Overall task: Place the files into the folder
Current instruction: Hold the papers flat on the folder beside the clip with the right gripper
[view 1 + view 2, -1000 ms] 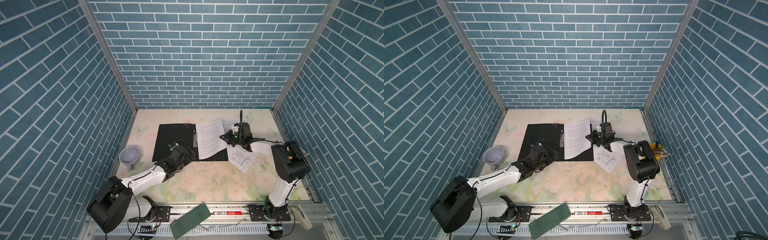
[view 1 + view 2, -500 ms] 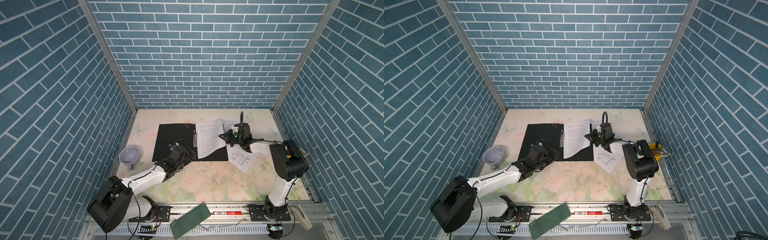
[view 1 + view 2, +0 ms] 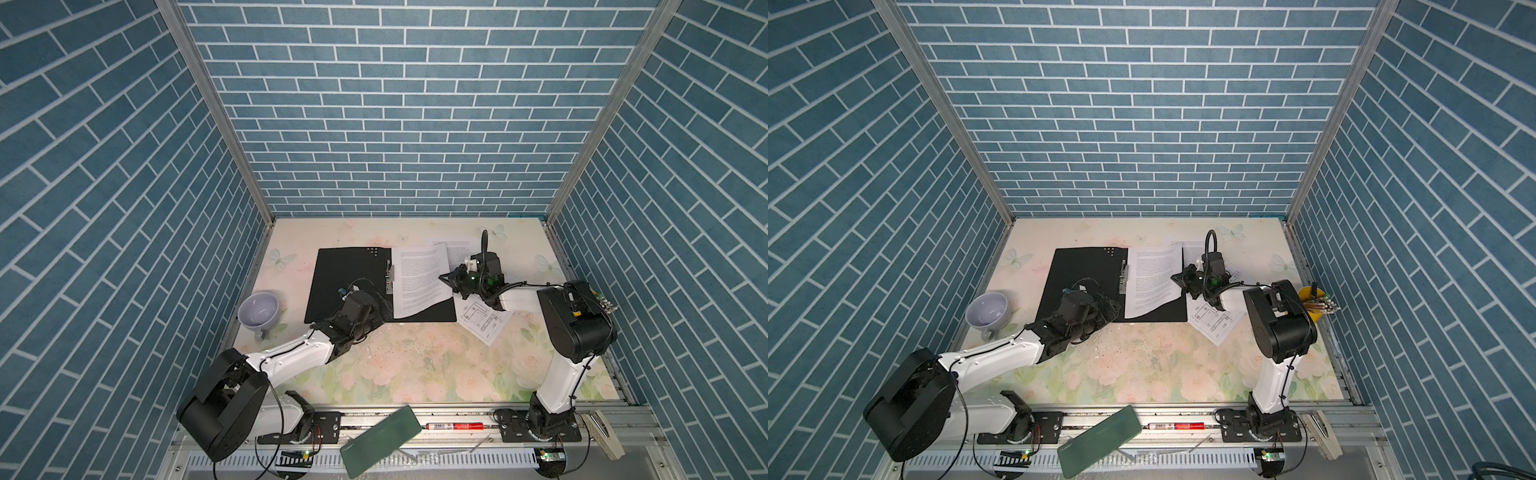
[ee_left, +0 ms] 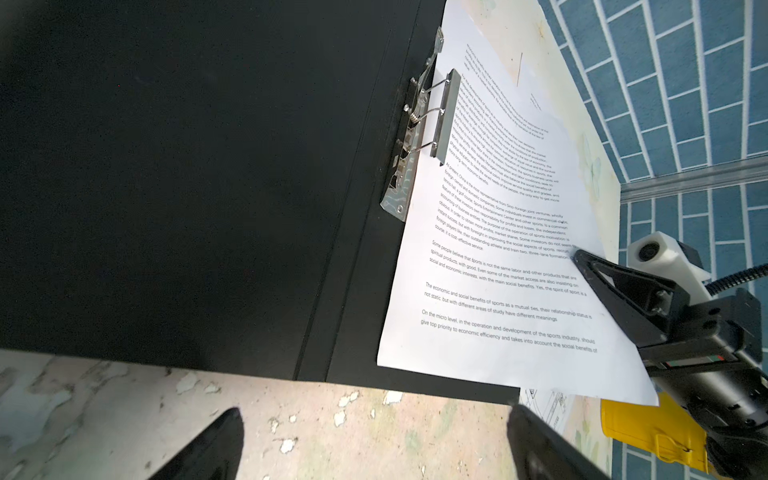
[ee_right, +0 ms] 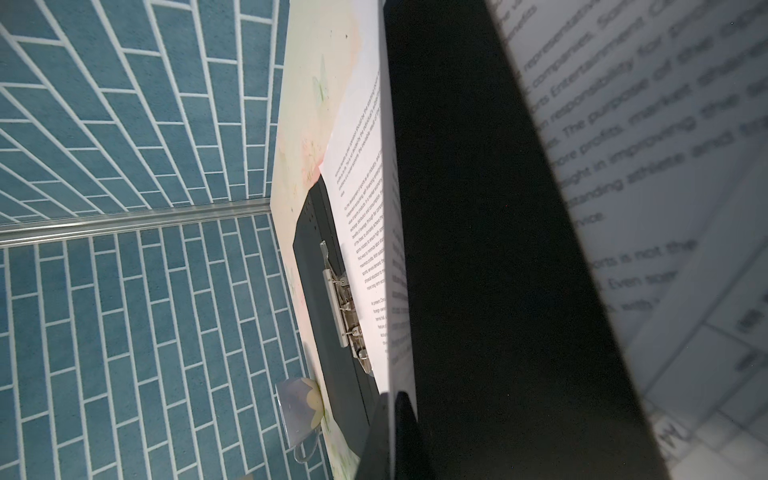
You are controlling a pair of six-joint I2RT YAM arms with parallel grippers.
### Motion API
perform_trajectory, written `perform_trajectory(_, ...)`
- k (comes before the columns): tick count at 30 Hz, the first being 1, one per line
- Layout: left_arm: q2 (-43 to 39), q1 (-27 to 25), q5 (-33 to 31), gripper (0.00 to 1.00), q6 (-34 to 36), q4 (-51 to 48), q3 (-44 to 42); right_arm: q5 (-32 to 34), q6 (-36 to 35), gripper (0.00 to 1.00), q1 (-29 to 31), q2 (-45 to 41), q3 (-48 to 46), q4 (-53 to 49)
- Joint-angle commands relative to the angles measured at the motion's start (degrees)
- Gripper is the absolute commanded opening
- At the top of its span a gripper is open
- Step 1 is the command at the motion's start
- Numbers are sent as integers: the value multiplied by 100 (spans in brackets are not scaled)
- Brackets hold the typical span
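The black folder (image 5: 498,249) fills the middle of the right wrist view, and the printed sheet (image 5: 665,166) beside it is blurred. In both top views the right arm (image 3: 519,299) (image 3: 1232,301) hides part of the drawing sheet (image 3: 484,328) (image 3: 1214,328). The left wrist view's edge cuts off the left gripper (image 4: 374,415) fingers (image 4: 208,449).

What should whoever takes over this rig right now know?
Left gripper: open, holding nothing, at the folder's near edge.
Right gripper: shut on the right edge of a text sheet.
The folder lies open, black side up. The held sheet lies on its right half, with its edge at the clip; whether it is clamped cannot be told.
Second text sheet: on the table behind, partly under the first.
Drawing sheet: on the table, right of the folder.
Done: one sheet nearly in. Left: the other two.
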Motion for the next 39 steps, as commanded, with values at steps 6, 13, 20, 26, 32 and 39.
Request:
perform_trajectory(6,33,25,9,100,-19,110,43,145,193,0,94,46,-133,221)
perform_trajectory(13,49,32,10,100,-20,176,18,181,195,0,131,103,-157,268)
perform_trajectory(20,69,22,17,100,-17,220,-7,215,219,0,174,143,-157,300)
perform_trajectory(26,53,21,18,100,-13,236,-40,225,220,0,210,134,-166,318)
perform_trajectory(32,32,23,19,100,-12,255,-71,251,214,0,212,108,-249,327)
perform_trajectory(39,33,26,16,100,-17,247,-73,279,154,15,215,56,-263,195)
